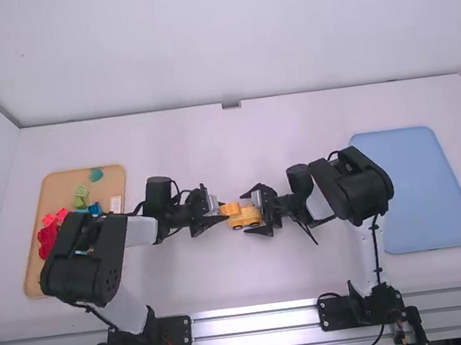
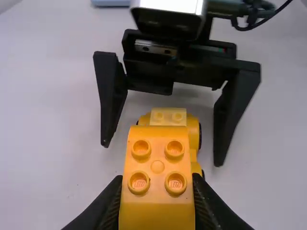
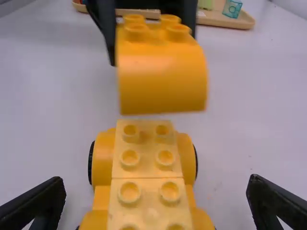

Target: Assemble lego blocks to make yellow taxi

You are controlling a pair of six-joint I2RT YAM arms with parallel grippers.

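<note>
High view, middle of the white table point(image 1: 203, 287): from where I stand, the two arms face each other over a little taxi in the making. Its lower part is a yellow plastic car base with dark-rimmed wheels point(image 3: 101, 158), topped by paler yellow studded bricks point(image 3: 147, 163). The left gripper point(image 2: 157, 196) is closed on a glossy orange-yellow block with a curved end point(image 2: 157, 163), studs up, pinched by its sides. That block hangs just above the far end of the base as the right wrist view looks at it, with a gap between them. The right gripper point(image 3: 156, 184) stands wide open, one finger either side of the base, touching neither flank.

I'd take the next job to be lining the held block up over the studs and pressing it down. These pieces look light, hard and stiff, so squeezing shouldn't hurt them, but smooth plastic can slip or tilt under a firm push. The curved end would make a poor grip; the flat sides suit it far better. On wheels, the base might well roll away, so I'd clamp it low across its sides first, clear of the studs. Pressed off-centre, the block could catch on one stud and sit crooked.
</note>
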